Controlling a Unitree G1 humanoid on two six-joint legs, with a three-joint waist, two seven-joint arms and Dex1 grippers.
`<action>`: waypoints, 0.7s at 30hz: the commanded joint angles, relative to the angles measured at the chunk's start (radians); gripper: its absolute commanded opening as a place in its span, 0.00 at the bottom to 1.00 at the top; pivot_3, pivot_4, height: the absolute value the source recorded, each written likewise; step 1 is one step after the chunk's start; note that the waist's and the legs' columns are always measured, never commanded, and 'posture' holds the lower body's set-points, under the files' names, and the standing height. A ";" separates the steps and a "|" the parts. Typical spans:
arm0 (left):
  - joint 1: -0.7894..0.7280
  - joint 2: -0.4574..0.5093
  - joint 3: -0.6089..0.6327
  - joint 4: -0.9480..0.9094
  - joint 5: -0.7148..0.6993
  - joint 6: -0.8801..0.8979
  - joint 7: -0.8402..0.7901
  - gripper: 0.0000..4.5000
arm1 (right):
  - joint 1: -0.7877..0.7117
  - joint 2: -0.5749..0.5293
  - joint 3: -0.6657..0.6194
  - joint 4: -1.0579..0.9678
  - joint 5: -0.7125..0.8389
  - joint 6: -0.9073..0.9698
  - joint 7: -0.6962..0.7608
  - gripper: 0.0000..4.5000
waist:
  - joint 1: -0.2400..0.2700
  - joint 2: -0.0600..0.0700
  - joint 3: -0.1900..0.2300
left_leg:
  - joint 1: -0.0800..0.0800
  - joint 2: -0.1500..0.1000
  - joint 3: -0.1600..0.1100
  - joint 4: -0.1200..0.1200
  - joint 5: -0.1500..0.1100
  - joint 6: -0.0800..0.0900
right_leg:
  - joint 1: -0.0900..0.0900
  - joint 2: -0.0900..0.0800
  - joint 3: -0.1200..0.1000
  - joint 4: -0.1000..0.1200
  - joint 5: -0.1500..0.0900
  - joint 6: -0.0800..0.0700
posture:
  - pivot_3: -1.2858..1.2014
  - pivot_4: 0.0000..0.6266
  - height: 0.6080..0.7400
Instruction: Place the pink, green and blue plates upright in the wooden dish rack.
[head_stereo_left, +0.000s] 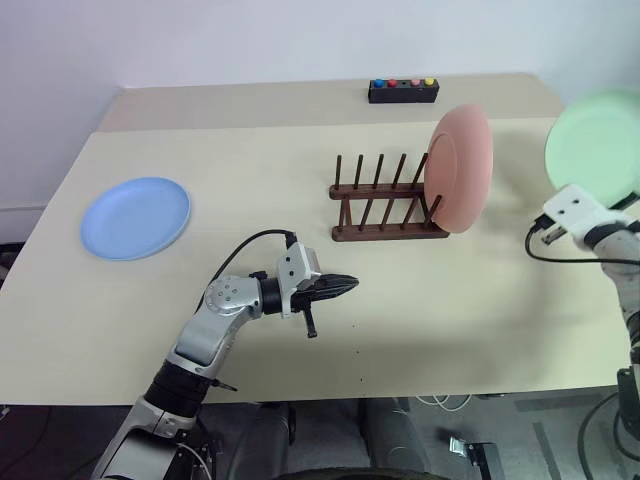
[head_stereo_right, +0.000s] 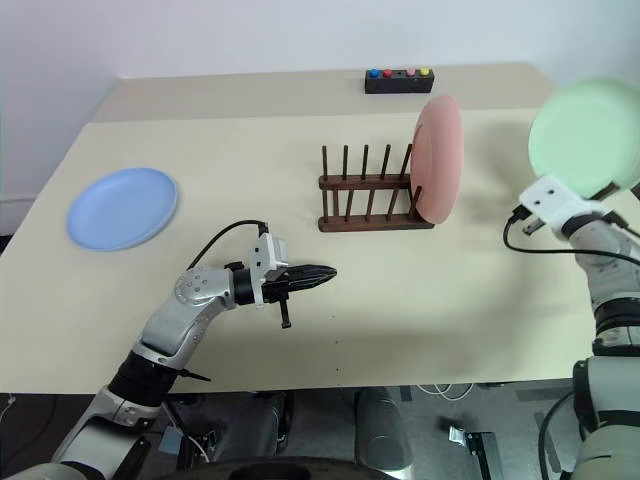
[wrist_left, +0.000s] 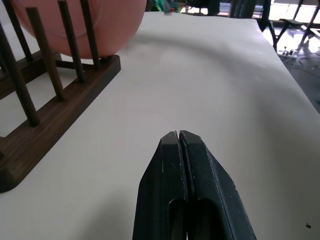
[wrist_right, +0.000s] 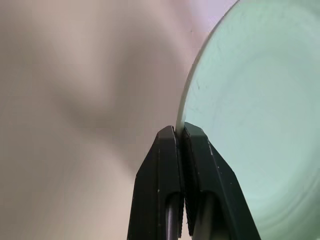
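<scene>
We see right tool (wrist_right: 180, 131) pinching green plate (head_stereo_left: 592, 145) rim, lifted near desk (head_stereo_left: 300, 200) right edge; left tool (wrist_left: 179, 137) closed, empty.

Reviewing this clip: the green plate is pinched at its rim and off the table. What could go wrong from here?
1. The right end effector holds the green plate only by a thin edge pinch, so it could swivel or slip.
2. The pink plate already stands at the right end of the wooden dish rack; the incoming plate may knock it.
3. The rack looks light and could slide if bumped.
</scene>
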 joint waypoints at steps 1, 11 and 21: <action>-0.005 0.003 0.014 -0.029 -0.005 -0.013 0.002 0.00 | -0.033 -0.021 -0.103 -0.208 0.111 0.008 0.029 0.01 | -0.001 0.000 0.000 | 0.000 0.000 0.000 0.000 0.000 0.000 | 0.000 0.000 0.000 0.000 0.000 0.000 | 0.52 0.24 1.00; -0.005 -0.004 0.012 -0.027 -0.004 -0.015 0.007 0.00 | -0.044 0.090 -0.154 -0.886 0.627 0.273 0.378 0.01 | 0.003 0.000 0.000 | 0.000 0.000 -0.001 0.001 0.000 0.000 | 0.001 0.000 -0.001 0.000 0.000 0.000 | 0.52 0.24 1.00; 0.003 0.006 0.017 -0.036 -0.006 -0.009 0.015 0.00 | 0.071 0.159 -0.146 -1.251 1.077 0.684 0.573 0.01 | 0.011 0.000 0.000 | -0.001 0.000 -0.002 0.001 0.000 0.000 | 0.001 0.000 -0.001 0.000 0.000 0.000 | 0.52 0.24 1.00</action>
